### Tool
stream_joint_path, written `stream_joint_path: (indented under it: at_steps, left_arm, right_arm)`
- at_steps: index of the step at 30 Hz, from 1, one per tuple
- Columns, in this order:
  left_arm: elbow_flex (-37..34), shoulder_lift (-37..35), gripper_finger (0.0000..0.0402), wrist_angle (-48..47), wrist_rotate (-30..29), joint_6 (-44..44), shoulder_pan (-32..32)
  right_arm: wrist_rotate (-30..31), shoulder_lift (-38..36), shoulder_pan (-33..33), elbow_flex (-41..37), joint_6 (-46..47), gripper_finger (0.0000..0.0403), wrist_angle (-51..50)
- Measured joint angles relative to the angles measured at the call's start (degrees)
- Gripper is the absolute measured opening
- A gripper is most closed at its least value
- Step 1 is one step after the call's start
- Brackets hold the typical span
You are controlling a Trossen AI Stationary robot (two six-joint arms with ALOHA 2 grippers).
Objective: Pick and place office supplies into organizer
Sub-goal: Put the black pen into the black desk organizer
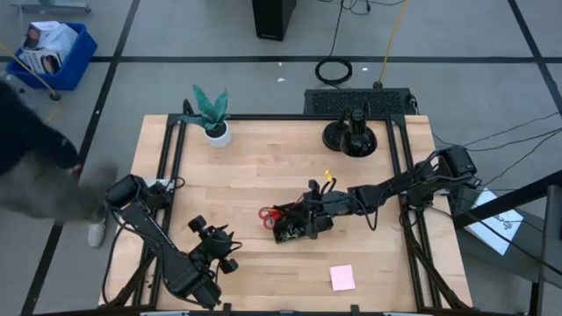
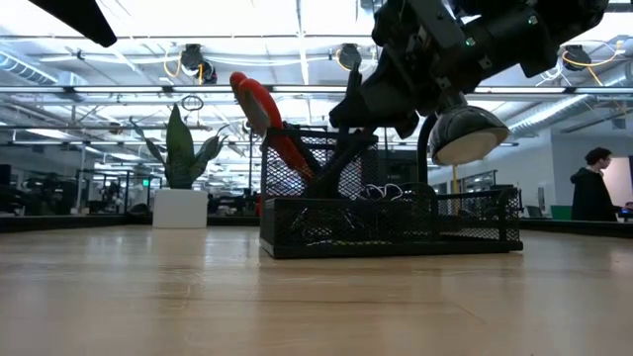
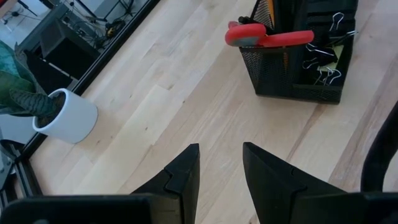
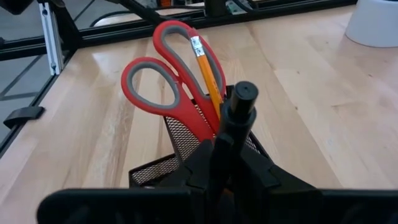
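Right tool point(image 4: 227, 146) over black mesh organizer point(image 1: 294, 226) at bench point(image 1: 263, 167) centre, fingers pinching slim black pen point(image 4: 239, 106) upright above tall compartment. Red-handled scissors point(image 4: 168, 87) stand handles-up in same compartment, orange pencil point(image 4: 205, 71) leaning beside them. Black clips point(image 3: 323, 59) lie in low compartment. Pink sticky-note pad point(image 1: 342, 277) on bench, well apart from organizer. Left tool point(image 3: 221, 171) near front-left, fingers spread, pinching nothing.

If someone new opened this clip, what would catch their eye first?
The red-handled scissors standing handles-up in the black mesh organizer mid-table, an orange pencil beside them. The right hand sits directly over it, gripping a black pen.
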Motion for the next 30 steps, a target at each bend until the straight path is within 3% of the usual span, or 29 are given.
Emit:
stream_joint_path:
  at_steps: [30]
  left_arm:
    - [0.0, 0.0, 0.0127, 0.1, 0.0, 0.0, 0.0]
  right_arm:
    - [-0.4, 0.0, 0.0, 0.0, -0.3, 0.0054, 0.0]
